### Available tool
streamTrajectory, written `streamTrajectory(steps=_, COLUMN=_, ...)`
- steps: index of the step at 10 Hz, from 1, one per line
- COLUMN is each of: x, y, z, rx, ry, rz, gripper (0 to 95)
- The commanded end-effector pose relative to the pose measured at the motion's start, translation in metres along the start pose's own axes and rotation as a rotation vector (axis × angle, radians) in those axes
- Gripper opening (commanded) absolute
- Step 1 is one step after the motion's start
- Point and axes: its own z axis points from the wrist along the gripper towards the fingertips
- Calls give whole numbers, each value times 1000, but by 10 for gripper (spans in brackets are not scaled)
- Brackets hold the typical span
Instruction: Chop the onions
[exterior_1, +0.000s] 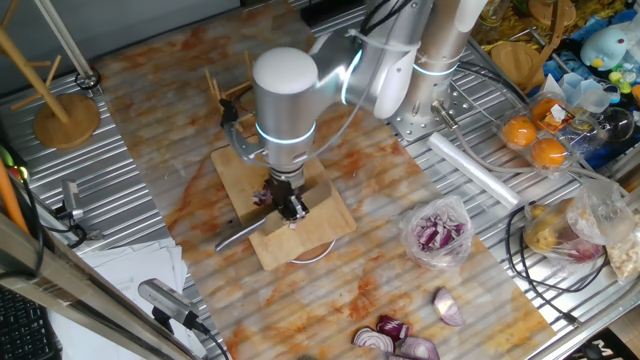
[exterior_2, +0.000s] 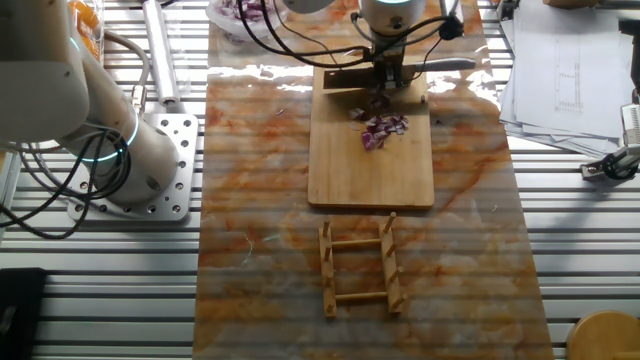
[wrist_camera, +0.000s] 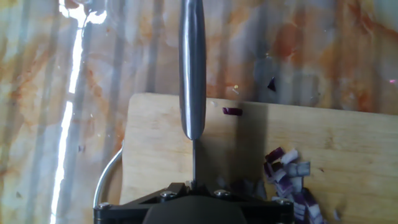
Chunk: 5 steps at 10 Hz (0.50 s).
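Diced onions (exterior_2: 380, 128) lie in a small purple-and-white heap on the wooden cutting board (exterior_2: 370, 175). My gripper (exterior_2: 388, 72) stands over the board's far end, shut on a steel knife (exterior_2: 445, 65). From the one fixed view the gripper (exterior_1: 290, 205) hangs just right of the onions (exterior_1: 262, 195), and the knife handle (exterior_1: 235, 237) sticks out past the board (exterior_1: 300, 225). In the hand view the knife (wrist_camera: 193, 68) runs straight away from the gripper (wrist_camera: 193, 186), its blade edge-on. Onions (wrist_camera: 289, 177) lie to the right, with one stray bit (wrist_camera: 232, 111) beside the handle.
A clear bag of chopped onion (exterior_1: 438, 232) and larger onion halves (exterior_1: 395, 335) lie right of the board. A wooden rack (exterior_2: 360, 268) sits beyond the board's other end. Boxed oranges (exterior_1: 535, 140), a white roll (exterior_1: 485, 172) and the arm's base (exterior_2: 150, 165) flank the mat.
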Motion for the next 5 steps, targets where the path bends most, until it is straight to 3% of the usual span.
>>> streamTrajectory(steps=1, x=2, y=-8, z=-3, rx=33, ry=17, rz=-80, gripper=0)
streamTrajectory(steps=4, x=7, y=-22, z=-28, rx=112, ry=51, rz=-208, gripper=0)
streamTrajectory(steps=5, x=9, y=-25, z=-35, rx=106, ry=53, rz=-205, gripper=0)
